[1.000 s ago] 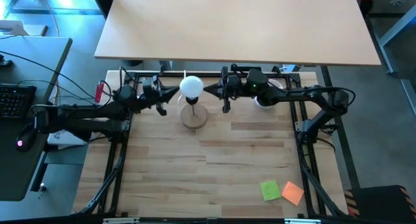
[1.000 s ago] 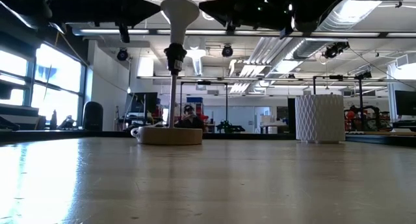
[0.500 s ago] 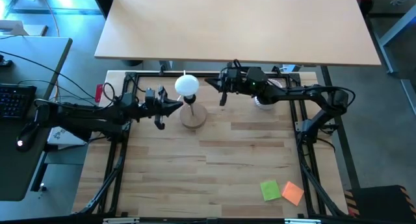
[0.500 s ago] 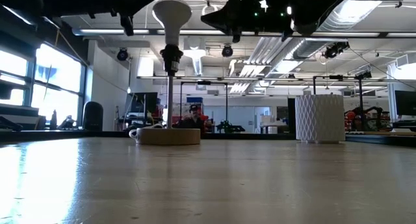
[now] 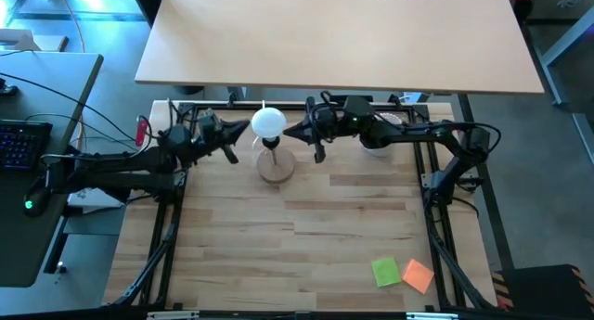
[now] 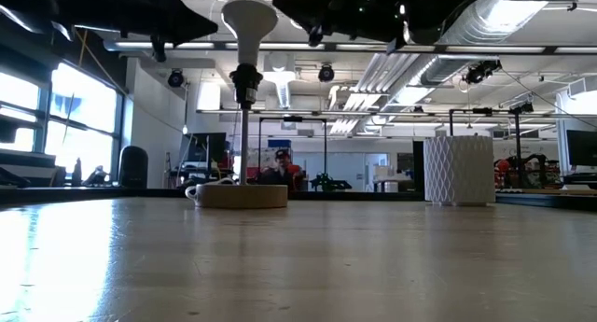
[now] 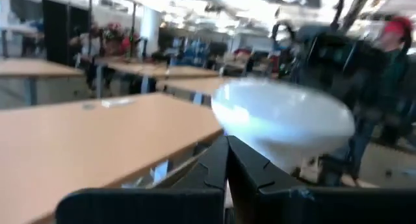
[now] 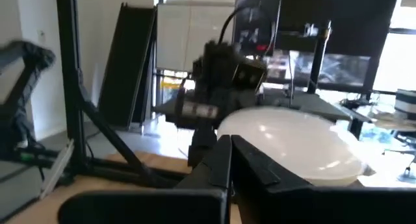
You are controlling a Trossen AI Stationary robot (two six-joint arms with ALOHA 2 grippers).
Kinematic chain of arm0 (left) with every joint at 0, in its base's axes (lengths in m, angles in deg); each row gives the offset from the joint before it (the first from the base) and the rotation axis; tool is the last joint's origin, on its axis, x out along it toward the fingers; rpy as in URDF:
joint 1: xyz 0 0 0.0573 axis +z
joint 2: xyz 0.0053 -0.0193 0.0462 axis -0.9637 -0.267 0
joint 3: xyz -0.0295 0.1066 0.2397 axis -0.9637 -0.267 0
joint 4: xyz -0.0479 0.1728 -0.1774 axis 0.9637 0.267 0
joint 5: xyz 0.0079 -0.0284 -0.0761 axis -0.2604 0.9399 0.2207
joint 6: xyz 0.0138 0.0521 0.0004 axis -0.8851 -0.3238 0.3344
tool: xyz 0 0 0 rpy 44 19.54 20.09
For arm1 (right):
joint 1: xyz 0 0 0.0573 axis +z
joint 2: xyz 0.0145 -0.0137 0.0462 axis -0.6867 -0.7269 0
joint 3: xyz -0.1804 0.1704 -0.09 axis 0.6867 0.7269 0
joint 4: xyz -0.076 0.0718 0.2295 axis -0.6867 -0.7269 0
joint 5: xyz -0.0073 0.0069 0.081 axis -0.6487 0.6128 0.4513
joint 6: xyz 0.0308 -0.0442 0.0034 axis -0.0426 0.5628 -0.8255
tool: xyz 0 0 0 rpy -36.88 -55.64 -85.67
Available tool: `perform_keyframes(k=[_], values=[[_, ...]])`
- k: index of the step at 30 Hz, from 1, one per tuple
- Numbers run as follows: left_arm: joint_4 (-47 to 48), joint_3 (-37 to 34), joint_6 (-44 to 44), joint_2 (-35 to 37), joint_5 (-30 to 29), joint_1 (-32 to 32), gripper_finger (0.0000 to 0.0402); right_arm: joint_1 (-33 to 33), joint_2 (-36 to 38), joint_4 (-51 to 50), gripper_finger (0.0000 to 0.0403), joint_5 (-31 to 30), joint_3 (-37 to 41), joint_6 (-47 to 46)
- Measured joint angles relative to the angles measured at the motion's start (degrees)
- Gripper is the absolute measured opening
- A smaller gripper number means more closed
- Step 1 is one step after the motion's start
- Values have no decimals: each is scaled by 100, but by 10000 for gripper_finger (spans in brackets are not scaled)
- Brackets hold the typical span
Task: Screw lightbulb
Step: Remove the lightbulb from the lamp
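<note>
Near right of counter: two square paper notes, one green and one orange, lie side by side on the pale wooden plank counter, well apart from the work.
Lamp: one round wooden lamp base with a thin upright stem and a black socket stands at the far middle of the counter.
Lightbulb: one small matte white lightbulb with a round globe head sits upright in the socket on top of the stem, screw end down.
Left tool: the left tool, fingers pressed together and holding nothing, points at the lightbulb from the left, its tip just beside the globe.
Right tool: the right tool, likewise closed on nothing, points in from the right, just beside the globe.
What has changed: a second ago both tools sat farther from the globe; the left one dipped nearer and has come back up, and the right one has slid leftward.
Meaning: the lightbulb appears seated already, so this looks like late nudging or checking, not a fresh grasp.
Far right: one white ribbed cup stands under the right arm.
Count: two arms, one lightbulb, one lamp, one cup, two notes.
</note>
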Motion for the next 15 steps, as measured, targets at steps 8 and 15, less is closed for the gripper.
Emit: perform_keyframes(k=[8,15], values=[[-713,2,-48,-152,1232,362,0,8,-234,-357,2,-116,-299,264],[-1027,2,56,-341,2109,219,0,-92,-219,-534,2,-347,-301,233]])
